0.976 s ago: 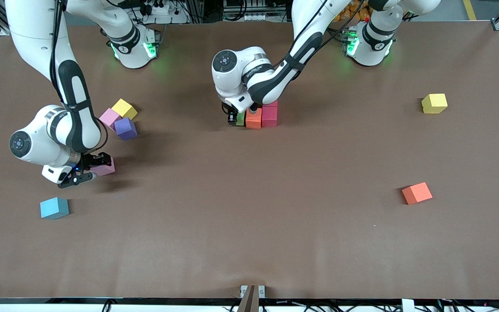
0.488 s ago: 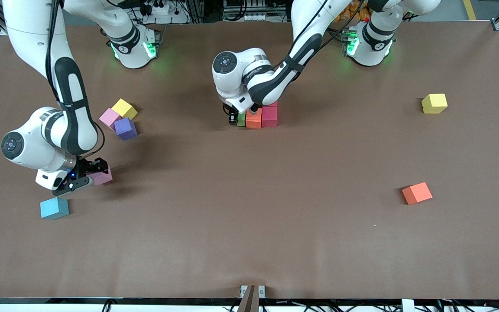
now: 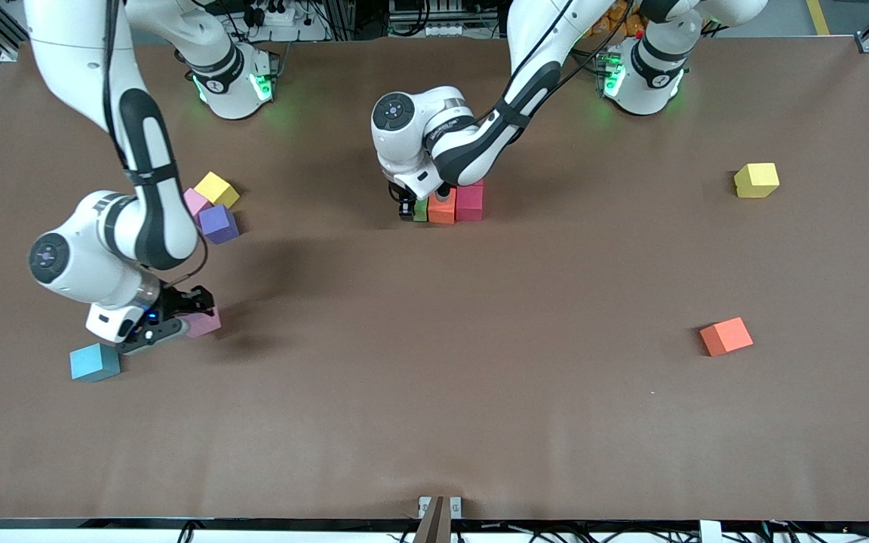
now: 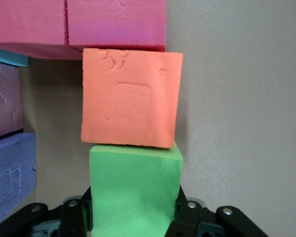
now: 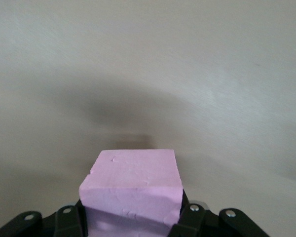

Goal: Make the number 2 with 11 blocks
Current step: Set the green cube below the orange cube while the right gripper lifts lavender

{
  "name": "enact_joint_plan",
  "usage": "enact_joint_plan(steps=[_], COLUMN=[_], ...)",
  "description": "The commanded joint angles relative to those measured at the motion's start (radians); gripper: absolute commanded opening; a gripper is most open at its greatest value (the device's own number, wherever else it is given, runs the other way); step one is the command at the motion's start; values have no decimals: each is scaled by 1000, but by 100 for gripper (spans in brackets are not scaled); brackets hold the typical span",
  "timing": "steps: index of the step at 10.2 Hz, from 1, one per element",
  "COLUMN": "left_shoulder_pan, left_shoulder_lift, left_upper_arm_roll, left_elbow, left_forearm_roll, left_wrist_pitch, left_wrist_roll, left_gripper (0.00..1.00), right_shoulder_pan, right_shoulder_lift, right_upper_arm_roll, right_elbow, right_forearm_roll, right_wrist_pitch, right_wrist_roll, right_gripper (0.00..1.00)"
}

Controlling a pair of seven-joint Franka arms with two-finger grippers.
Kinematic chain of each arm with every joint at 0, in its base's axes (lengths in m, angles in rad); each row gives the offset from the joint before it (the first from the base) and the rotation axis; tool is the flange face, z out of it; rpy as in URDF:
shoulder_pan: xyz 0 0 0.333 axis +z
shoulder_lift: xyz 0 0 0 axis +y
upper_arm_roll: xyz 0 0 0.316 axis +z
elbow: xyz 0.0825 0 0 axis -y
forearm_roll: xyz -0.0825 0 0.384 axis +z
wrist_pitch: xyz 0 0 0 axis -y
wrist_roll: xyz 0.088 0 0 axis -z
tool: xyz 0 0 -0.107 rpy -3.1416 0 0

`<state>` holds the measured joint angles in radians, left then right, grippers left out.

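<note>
- Light blue block point(image 3: 94, 361) sits at the right arm's end of the table, just beside the right gripper point(image 3: 178, 317).
- Right gripper is clamped on a pink block point(image 5: 133, 190) – lifted over bare table point(image 3: 434, 407).
- Another pink block point(image 3: 194, 200), a purple block point(image 3: 219, 223) and a yellow cube point(image 3: 216, 188) cluster close together.
- Left gripper point(image 4: 133, 217) grips the green block point(image 4: 134, 190) – it touches the orange block point(image 4: 130, 101) of the partly built number 2 point(image 3: 449, 202).
- A loose orange block point(image 3: 726, 336) and a second yellow cube point(image 3: 756, 179) lie well apart toward the left arm's end.

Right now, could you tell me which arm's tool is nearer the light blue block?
Right: the right tool, holding a pink block, is just beside the light blue block. The left tool grips a green block mid-table.
</note>
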<state>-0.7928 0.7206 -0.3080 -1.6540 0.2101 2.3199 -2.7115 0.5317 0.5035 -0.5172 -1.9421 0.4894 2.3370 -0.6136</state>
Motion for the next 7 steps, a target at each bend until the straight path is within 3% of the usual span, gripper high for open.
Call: enact_joint_plan(steps=[1, 2, 7], left_shoulder_pan=[6, 6, 10], left_shoulder_lift=[5, 3, -30], left_upper_arm_roll=[-5, -5, -6], left_elbow=[-3, -4, -1], left_forearm_roll=[31, 32, 32], left_wrist_pitch=[16, 16, 6], left_wrist_roll=[-33, -30, -27], left_gripper=[94, 100, 100], right_shoulder_pan=[68, 94, 237], right_shoulder_lift=[-17, -17, -17], right_upper_arm_roll=[0, 0, 2], right_elbow=[-3, -3, -3], right_forearm_roll=[8, 8, 8], right_wrist_pitch=[-2, -1, -7], right_wrist_roll=[131, 193, 518], right_gripper=[27, 27, 27])
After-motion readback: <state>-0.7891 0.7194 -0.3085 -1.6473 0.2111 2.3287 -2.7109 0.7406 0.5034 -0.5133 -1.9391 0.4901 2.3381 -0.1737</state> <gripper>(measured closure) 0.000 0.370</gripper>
